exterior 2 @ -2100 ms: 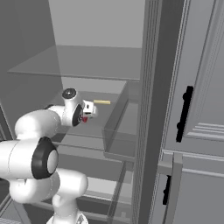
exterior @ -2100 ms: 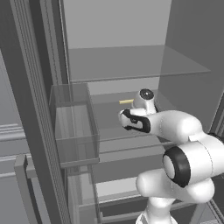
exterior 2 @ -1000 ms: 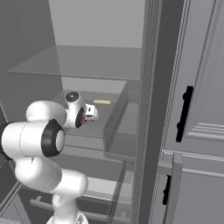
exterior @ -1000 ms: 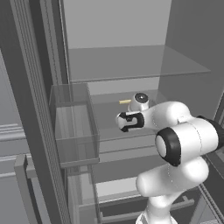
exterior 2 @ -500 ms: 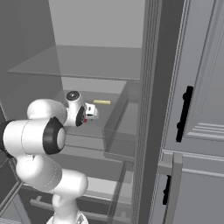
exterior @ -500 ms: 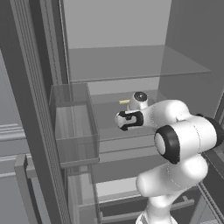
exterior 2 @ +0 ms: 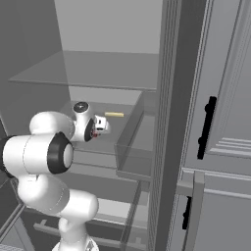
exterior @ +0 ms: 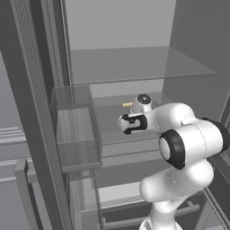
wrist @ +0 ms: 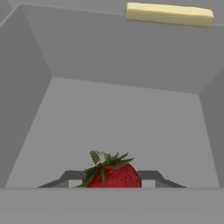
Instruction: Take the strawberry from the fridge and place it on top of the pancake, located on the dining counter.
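One step looks done: you've got the berry pinched, the carry to the pancake is all left.

Left base view: your gripper [exterior: 123, 124] sits inside the fridge [exterior: 40, 112], over a glass shelf [exterior: 108, 134].

Right base view: a red speck at the gripper tip, yellow stick [exterior 2: 114, 114] behind it.

Hand view: jaws closed on the strawberry [wrist: 113, 175], between the two tips; leafy cap faces the camera, long axis roughly along the gripper, I'd judge.
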You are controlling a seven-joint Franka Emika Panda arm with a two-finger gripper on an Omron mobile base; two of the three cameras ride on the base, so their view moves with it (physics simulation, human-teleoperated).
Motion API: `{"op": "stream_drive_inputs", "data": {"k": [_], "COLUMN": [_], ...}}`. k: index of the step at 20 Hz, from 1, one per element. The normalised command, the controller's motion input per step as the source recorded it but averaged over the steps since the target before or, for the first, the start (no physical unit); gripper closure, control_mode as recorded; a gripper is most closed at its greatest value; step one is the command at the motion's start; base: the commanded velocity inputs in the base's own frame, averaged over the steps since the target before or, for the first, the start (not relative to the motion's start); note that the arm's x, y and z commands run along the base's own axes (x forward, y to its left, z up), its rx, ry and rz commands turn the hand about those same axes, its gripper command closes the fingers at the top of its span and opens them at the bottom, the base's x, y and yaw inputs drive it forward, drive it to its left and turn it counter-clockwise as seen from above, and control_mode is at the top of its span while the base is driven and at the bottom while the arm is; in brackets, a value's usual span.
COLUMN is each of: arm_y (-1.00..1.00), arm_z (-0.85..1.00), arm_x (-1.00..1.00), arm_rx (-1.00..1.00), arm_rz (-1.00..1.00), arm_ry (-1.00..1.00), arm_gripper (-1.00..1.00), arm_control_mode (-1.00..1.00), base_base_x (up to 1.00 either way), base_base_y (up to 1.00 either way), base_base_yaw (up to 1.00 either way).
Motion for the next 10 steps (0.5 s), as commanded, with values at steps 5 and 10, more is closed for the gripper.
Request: {"op": "stream_drive_inputs", "data": {"k": [5, 10], "arm_y": [-0.29, -0.1], "arm_z": [0.0, 0.44], "arm_x": [-0.72, -0.64], "arm_rx": [0.01, 0.04], "arm_rz": [-0.27, -0.23], "arm_ry": [0.0, -0.02], "arm_gripper": [1.0, 1.0], "arm_control_mode": [-1.0, -1.0], "base_base_x": [0.0, 0.0], "base_base_y": [0.0, 0.0], "base_base_yaw": [0.0, 0.0]}}
